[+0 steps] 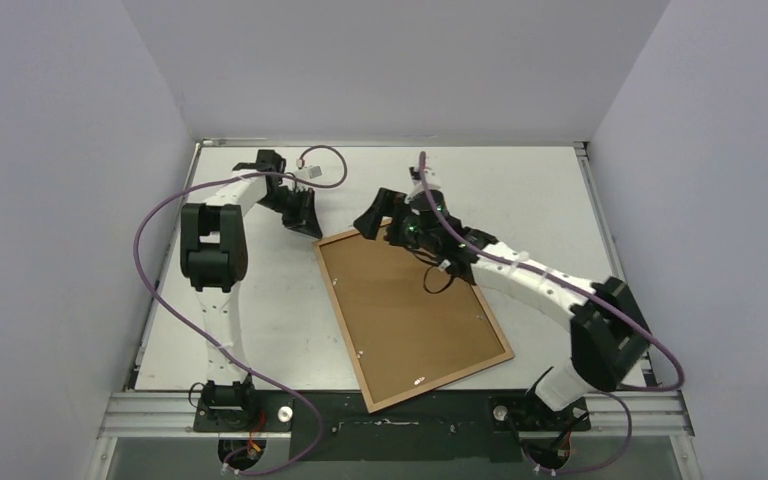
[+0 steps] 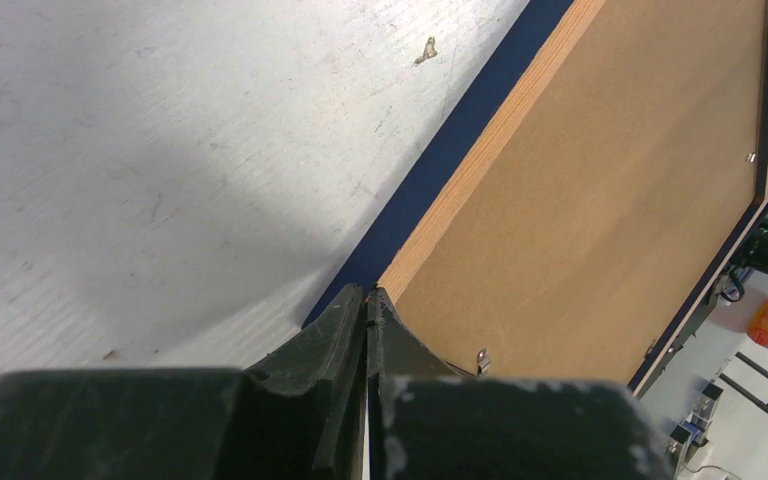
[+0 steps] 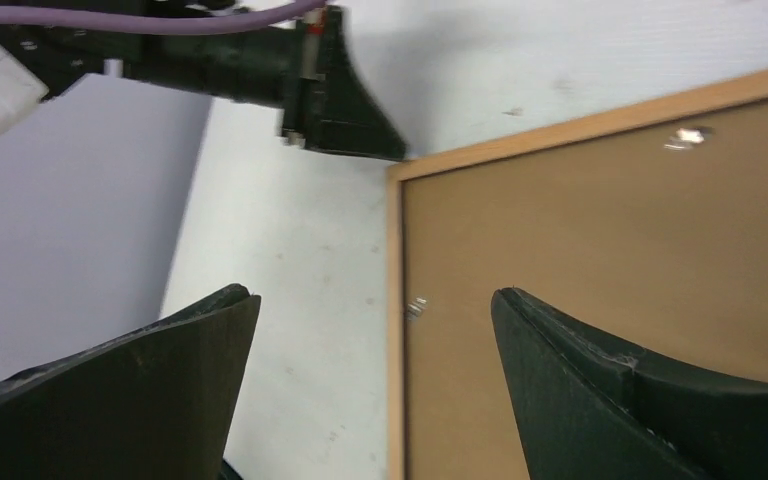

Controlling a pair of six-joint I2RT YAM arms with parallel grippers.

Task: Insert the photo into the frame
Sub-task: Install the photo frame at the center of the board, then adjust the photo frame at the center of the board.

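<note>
Left tool (image 2: 368,296) is clenched with nothing between the jaws, tip at the far-left corner of the frame (image 1: 415,315). I can't tell if it touches the rim or only the surface (image 1: 520,190) beside it.

Right tool (image 3: 375,295) is released, jaws wide and empty, hanging over the frame's far short edge next to that corner. Height above the frame is unclear, and in the top view it hides the frame's far corner.

The frame lies flat on the surface, rotated, brown back up. A dark blue edge peeks out along its far side. There are small metal tabs (image 2: 481,357) on the back near the rim.

I can't make out the photo; whatever sits under the brown back is hidden. A tiny metal bit (image 2: 426,50) lies just beyond the frame's far edge, too small to identify.
</note>
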